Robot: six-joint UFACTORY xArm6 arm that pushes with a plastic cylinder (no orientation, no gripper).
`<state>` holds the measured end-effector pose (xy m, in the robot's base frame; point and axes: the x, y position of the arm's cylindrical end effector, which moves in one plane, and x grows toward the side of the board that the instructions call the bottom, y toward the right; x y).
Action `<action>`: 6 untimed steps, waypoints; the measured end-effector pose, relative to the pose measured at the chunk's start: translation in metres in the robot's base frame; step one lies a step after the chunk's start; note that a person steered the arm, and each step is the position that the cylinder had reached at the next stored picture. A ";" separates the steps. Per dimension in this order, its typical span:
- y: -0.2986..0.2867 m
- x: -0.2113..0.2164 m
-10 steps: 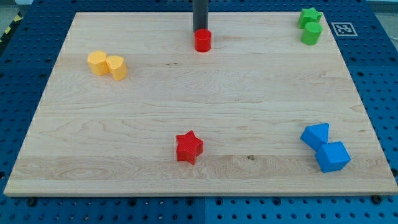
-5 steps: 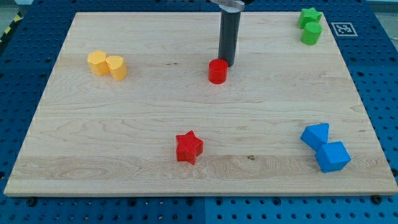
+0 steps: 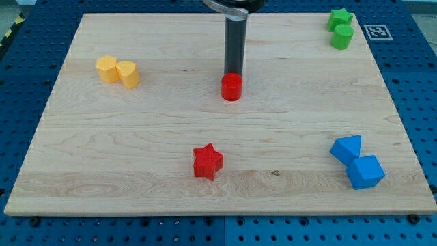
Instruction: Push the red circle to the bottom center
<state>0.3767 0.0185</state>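
Observation:
The red circle (image 3: 231, 87) is a short red cylinder standing a little above the middle of the wooden board (image 3: 136, 137). My tip (image 3: 233, 74) touches its top side, the dark rod rising straight up from there to the view's top edge. The red star (image 3: 207, 162) lies below and a little left of the red circle, near the board's bottom edge.
Two yellow blocks (image 3: 117, 71) sit together at the upper left. A green star (image 3: 339, 18) and a green cylinder (image 3: 342, 37) sit at the top right corner. Two blue blocks (image 3: 357, 162) sit together at the lower right.
The red circle has moved from the board's top edge down toward the middle, first to the right, then back a little left. My tip followed it down, staying against its top side.

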 end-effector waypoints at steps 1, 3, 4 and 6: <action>0.002 0.003; 0.014 0.021; 0.014 0.029; 0.014 0.054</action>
<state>0.4306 0.0320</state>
